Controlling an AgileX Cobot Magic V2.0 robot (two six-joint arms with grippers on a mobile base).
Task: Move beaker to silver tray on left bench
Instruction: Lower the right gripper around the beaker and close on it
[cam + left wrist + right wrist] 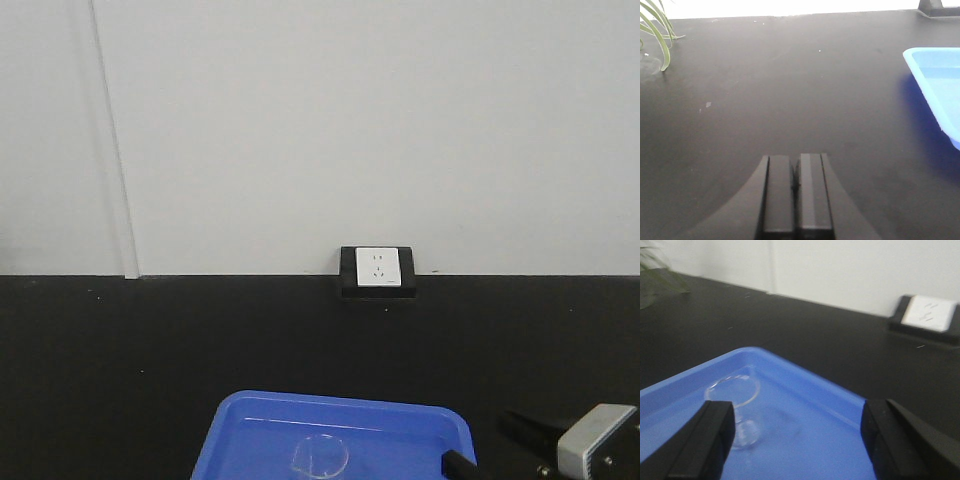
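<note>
Upright inside the blue plastic tray (805,374), the glass beaker (737,412) looks light, slick and fragile, best pinched gently across its wall below the flared rim by the wide-spread right gripper (797,432); the left gripper (796,182) is pressed closed.

- The beaker (320,458) (736,409) is small, clear glass and cylindrical, with a flared rim, and looks empty.
- It stands upright on the floor of the blue tray (345,411) (805,385), a little inward from the tray's far rim and touching none of its walls.
</note>
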